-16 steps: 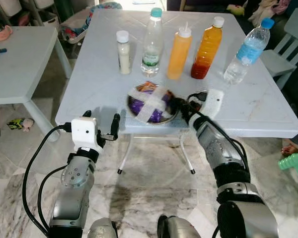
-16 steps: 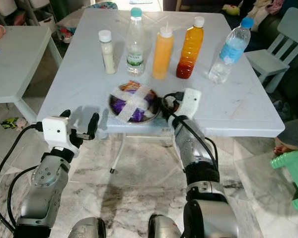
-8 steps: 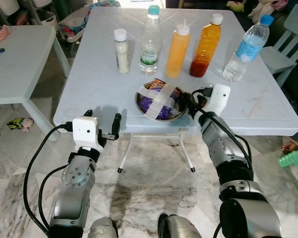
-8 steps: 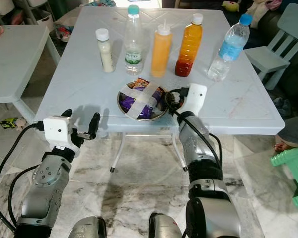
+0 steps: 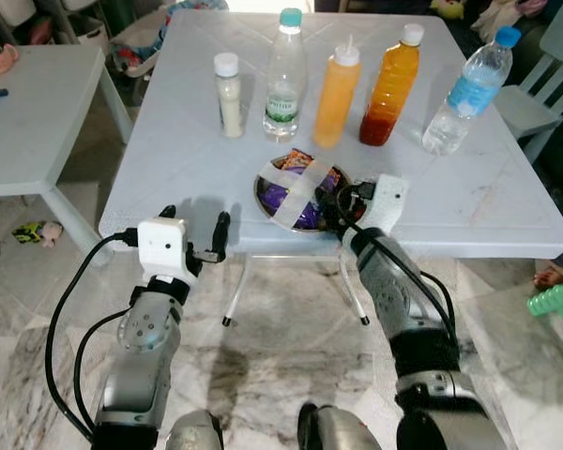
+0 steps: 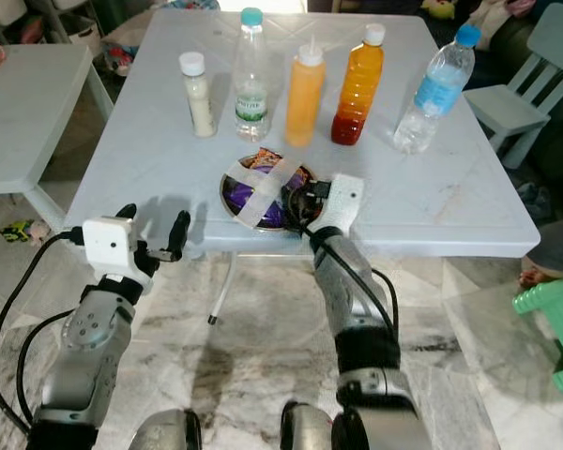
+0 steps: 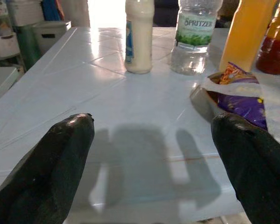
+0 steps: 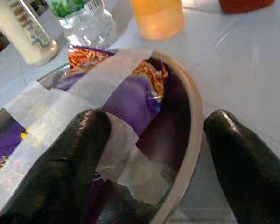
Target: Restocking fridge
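Bowl: front edge of worktop. My right tool has moved in since 0.5 s ago, fingers apart astride rim; grasp next. Left tool apart, idle.

a pale blue table carries a row of five containers: a small white bottle, a clear water bottle, an orange squeeze bottle, a bottle of amber and red liquid and a blue-labelled water bottle. near its front edge sits a metal bowl holding purple packets under crossed white tape.
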Motion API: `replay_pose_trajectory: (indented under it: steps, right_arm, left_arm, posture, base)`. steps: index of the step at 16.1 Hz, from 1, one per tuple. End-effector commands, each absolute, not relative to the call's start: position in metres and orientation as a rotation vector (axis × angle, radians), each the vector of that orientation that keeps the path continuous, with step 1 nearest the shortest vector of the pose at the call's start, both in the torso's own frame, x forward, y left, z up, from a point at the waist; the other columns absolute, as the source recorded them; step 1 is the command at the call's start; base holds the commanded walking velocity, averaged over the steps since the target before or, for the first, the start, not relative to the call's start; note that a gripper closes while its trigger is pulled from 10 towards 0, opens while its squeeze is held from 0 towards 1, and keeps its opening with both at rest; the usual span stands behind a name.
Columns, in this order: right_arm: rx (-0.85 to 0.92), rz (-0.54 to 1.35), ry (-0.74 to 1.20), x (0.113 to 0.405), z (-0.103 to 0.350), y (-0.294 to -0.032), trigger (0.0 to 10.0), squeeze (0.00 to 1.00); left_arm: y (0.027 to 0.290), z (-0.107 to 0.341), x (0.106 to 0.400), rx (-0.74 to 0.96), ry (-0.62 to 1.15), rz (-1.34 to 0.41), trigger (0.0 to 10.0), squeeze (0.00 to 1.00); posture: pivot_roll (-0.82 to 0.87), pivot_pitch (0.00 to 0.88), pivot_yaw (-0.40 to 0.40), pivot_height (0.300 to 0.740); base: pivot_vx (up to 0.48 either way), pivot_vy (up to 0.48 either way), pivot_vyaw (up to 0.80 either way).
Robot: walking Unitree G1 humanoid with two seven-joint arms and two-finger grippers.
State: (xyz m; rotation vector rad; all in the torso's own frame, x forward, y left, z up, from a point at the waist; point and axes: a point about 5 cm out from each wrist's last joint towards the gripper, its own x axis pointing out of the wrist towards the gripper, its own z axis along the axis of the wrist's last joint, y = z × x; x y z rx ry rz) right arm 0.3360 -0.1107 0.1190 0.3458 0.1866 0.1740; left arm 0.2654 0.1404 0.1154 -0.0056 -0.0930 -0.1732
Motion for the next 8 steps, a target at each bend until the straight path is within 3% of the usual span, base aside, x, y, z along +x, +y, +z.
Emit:
replay_pose_trajectory:
  steps: [1, 4, 5, 6, 7, 8]
  right_arm:
    - [0.333, 0.181, 0.185, 0.332, 0.122, -0.107, 10.0, 1.00]
    - [0.309, 0.163, 0.172, 0.326, 0.122, -0.114, 10.0, 1.00]
    - [0.295, 0.150, 0.151, 0.325, 0.125, -0.118, 10.0, 0.60]
    - [0.291, 0.148, 0.151, 0.325, 0.126, -0.118, 10.0, 0.60]
    - [0.294, 0.118, 0.153, 0.324, 0.127, -0.121, 10.0, 0.03]
    - [0.299, 0.091, 0.166, 0.325, 0.126, -0.122, 10.0, 0.00]
  left_arm:
    - [0.140, 0.117, 0.266, 0.005, -0.098, -0.178, 10.0, 0.00]
    - [0.140, 0.117, 0.266, 0.006, -0.099, -0.179, 10.0, 0.00]
    - [0.139, 0.117, 0.267, 0.005, -0.100, -0.180, 10.0, 0.00]
    - [0.139, 0.117, 0.267, 0.005, -0.100, -0.180, 10.0, 0.00]
    - [0.139, 0.118, 0.267, 0.004, -0.100, -0.181, 10.0, 0.00]
    - [0.139, 0.118, 0.267, 0.005, -0.100, -0.181, 10.0, 0.00]
  posture:
    - [0.09, 0.105, -0.025, 0.740]
    - [0.08, 0.102, -0.025, 0.740]
    - [0.08, 0.102, -0.021, 0.740]
    - [0.08, 0.102, -0.021, 0.740]
    - [0.08, 0.108, -0.020, 0.740]
    - [0.08, 0.108, -0.020, 0.740]
  base:
    - [0.000, 0.000, 0.00]
    - [0.000, 0.000, 0.00]
    - [0.000, 0.000, 0.00]
    - [0.000, 0.000, 0.00]
    - [0.000, 0.000, 0.00]
    - [0.000, 0.000, 0.00]
